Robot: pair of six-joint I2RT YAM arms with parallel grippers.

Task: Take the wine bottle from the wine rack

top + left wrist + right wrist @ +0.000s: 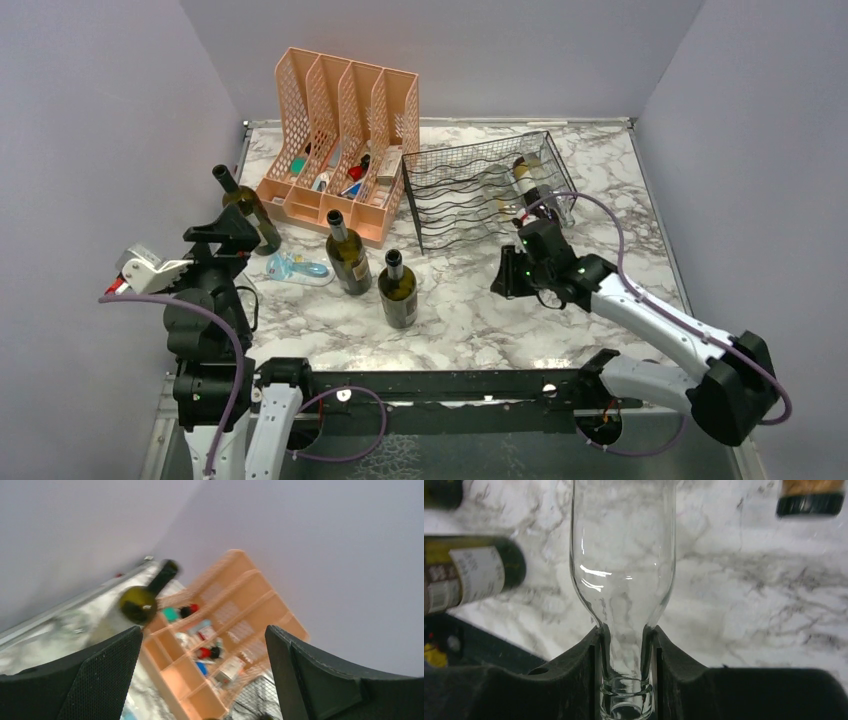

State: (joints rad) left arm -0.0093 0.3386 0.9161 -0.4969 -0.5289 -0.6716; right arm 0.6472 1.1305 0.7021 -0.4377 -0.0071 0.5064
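A white marble-patterned table (470, 310) carried a peach plastic file organiser (300, 90) with four slots, standing toward the back left. Small bottles and packets sat in its tall slots, too small to name. Three dark green bottles stood upright: the left wine bottle (250, 210) just beside the organiser's left end, the middle wine bottle (347, 255) just before its front, and the front wine bottle (398, 290) beside that. A blue-and-white packet (300, 268) lay flat between the left and middle ones.

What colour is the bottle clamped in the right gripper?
Clear, colourless glass bottle; shows best in the right wrist view.
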